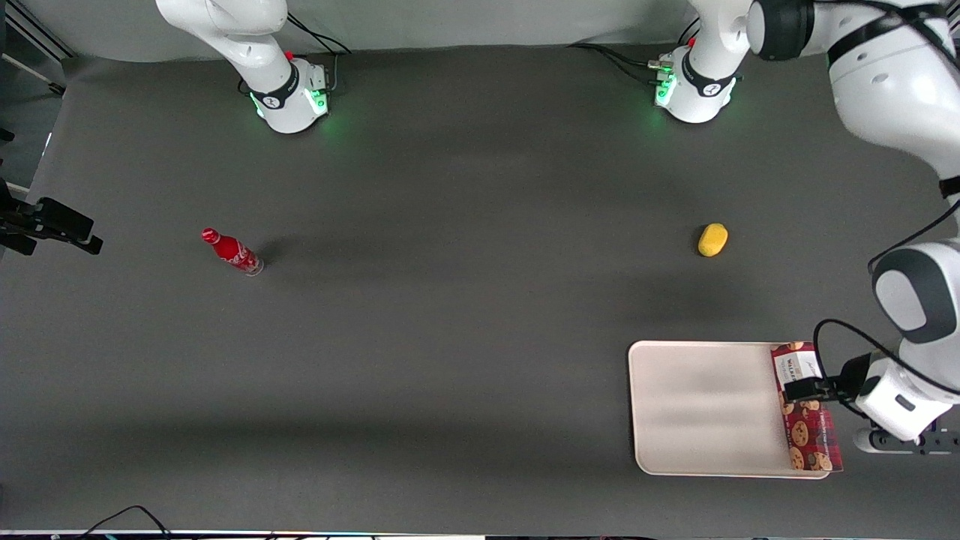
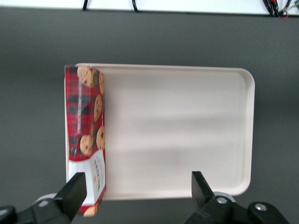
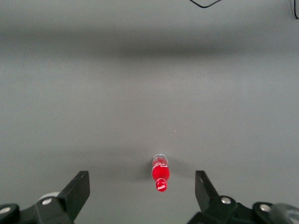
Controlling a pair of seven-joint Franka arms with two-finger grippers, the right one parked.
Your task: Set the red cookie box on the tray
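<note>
Caught the gripper (image 2: pixel 138 189) spread wide, with nothing clamped and tray, table and the box's label end showing in the gap. Hovered high over one short end of the tray (image 2: pixel 177 130), well above its floor by the look of it. Spotted the red cookie box (image 2: pixel 84 121) right under one of the fingers (image 2: pixel 75 190), white label end nearest that fingertip, long body running straight away from it. Lay along the tray's edge, hard against the rim, apparently tipped a little, with both a tartan face and a cookie face showing. Could not tell whether it sat fully inside the rim or rode partly on it.

From the front, saw the same thing: gripper (image 1: pixel 808 388) across the label end of the red cookie box (image 1: pixel 808 435), carton hugging the tray (image 1: pixel 697 405) on the side toward the working arm.

Read as the tail of the placing step: box down on the tray, grip let go. Called next for a clean draw back away from the tray. Might also have needed a nudge inward, if half on the rim.

Farther from the fingers, noted a yellow lump (image 1: pixel 712 239) on the grey table (image 1: pixel 450 337), well apart. Farthest, toward the parked arm's end, a small red bottle (image 1: pixel 232 252), no part of this job.
</note>
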